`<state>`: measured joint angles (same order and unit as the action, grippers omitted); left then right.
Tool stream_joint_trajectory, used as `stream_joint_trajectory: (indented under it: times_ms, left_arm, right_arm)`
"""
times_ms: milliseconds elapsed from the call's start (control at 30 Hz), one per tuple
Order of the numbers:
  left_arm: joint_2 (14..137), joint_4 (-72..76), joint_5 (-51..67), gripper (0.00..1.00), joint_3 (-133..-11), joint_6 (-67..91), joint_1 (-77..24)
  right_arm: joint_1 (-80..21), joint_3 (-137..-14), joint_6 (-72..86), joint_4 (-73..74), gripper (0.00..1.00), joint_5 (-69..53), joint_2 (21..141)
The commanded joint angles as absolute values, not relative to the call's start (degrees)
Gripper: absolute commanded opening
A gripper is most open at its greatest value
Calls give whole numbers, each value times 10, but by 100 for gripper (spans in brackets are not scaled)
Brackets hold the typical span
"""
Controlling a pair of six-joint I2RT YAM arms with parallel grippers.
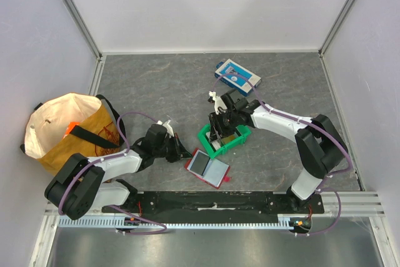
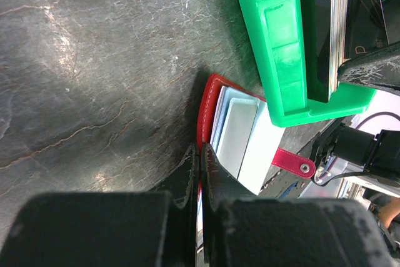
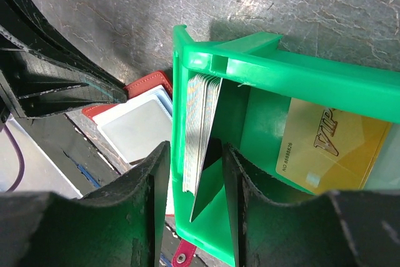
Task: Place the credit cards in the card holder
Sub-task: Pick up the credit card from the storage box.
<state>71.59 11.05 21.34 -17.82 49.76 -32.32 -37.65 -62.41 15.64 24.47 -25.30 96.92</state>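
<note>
The red card holder lies open on the table, its clear pockets facing up. My left gripper is shut on its red edge. Several credit cards stand on edge against the wall inside a green bin. A black one leans off the stack, and a gold card lies flat on the bin floor. My right gripper is open. It straddles the stack, both fingers over the inside of the bin. From above, the right gripper hides most of the cards.
The green bin sits just beyond the card holder. A blue-and-white box lies farther back. A tan bag with black straps stands at the left. White walls enclose the table.
</note>
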Motion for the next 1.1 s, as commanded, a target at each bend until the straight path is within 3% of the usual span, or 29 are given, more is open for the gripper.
stream_joint_trajectory:
  times_ms: [0,433,533,667,1067]
  left_arm:
    - [714,130,227,2,-186,481,-321]
    - [713,130,228,2,-185,481,-322]
    - [715,130,228,2,-185,480,-321]
    - [714,130,228,2,-185,480,-322]
    - [713,130,232,2,-183,478,-321]
  right_arm:
    - [-375,-647,160,244,46,-267,948]
    - [-372,-646,163,245,33,-268,943]
    - [-371,-647,163,246,23,-268,941]
    - [-367,-644,164,245,19,-263,939]
    - [-381,-650,160,260,0,-110,942]
